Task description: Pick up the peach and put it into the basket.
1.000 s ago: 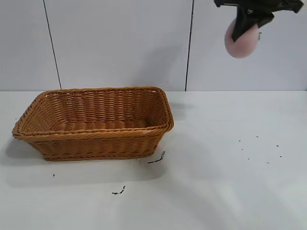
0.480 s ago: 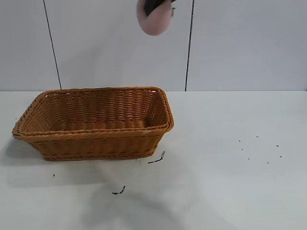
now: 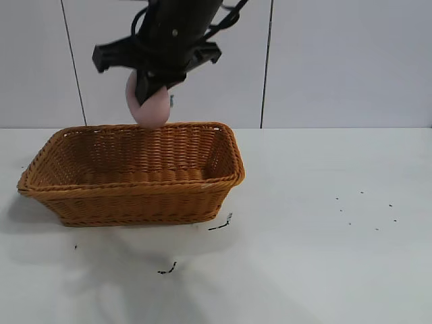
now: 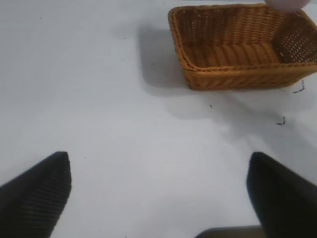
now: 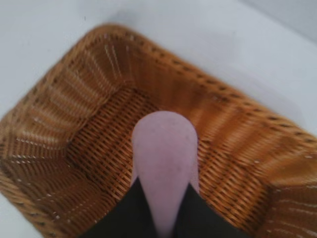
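Observation:
The pale-pink peach [image 3: 152, 108] hangs in my right gripper [image 3: 151, 91], which is shut on it just above the far rim of the orange-brown wicker basket [image 3: 135, 196]. In the right wrist view the peach [image 5: 164, 148] sits between the black fingers [image 5: 126, 213] over the basket's woven floor [image 5: 99, 144]. My left gripper [image 4: 158, 188] is open and empty, high over bare table, away from the basket [image 4: 237, 54]. A bit of the peach [image 4: 290, 4] shows at that view's edge.
The white table [image 3: 324, 236] carries small dark specks and scraps near the basket's front corner [image 3: 221, 223] and at the right [image 3: 368, 209]. A grey panelled wall [image 3: 337, 61] stands behind.
My right gripper has carried the peach leftward and down, from the upper right to just above the basket's far rim. The basket has not moved.

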You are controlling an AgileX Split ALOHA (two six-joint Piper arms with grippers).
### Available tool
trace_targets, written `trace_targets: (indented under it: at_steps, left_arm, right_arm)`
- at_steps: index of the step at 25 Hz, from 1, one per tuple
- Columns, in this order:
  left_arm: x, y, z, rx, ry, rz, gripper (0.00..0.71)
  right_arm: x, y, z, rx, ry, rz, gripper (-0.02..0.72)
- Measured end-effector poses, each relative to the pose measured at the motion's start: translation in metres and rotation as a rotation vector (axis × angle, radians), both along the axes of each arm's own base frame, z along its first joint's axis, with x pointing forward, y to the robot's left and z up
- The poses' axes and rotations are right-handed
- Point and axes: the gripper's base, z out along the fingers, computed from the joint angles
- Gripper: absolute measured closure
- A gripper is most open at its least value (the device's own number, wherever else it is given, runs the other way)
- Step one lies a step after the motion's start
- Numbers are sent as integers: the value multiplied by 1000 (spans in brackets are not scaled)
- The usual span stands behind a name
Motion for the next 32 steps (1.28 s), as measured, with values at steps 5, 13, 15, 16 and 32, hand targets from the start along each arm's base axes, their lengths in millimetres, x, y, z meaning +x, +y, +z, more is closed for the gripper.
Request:
trace_targets:
  at_steps: [5, 13, 15, 16, 32]
  left_arm:
    - [0, 0, 0, 0, 0, 0, 17]
    - [0, 0, 0, 0, 0, 0, 17]
    - [0, 0, 0, 0, 0, 0, 17]
    - [0, 0, 0, 0, 0, 0, 17]
    - [0, 0, 0, 0, 0, 0, 17]
  right_arm:
    - [0, 0, -13, -16, 20, 0, 528]
    - [0, 0, 6, 1, -1, 2, 27]
    - [0, 1, 28, 10, -13, 6, 17]
    - [0, 1, 41, 15, -18, 9, 16]
    - [52, -107, 129, 23, -25, -230, 8]
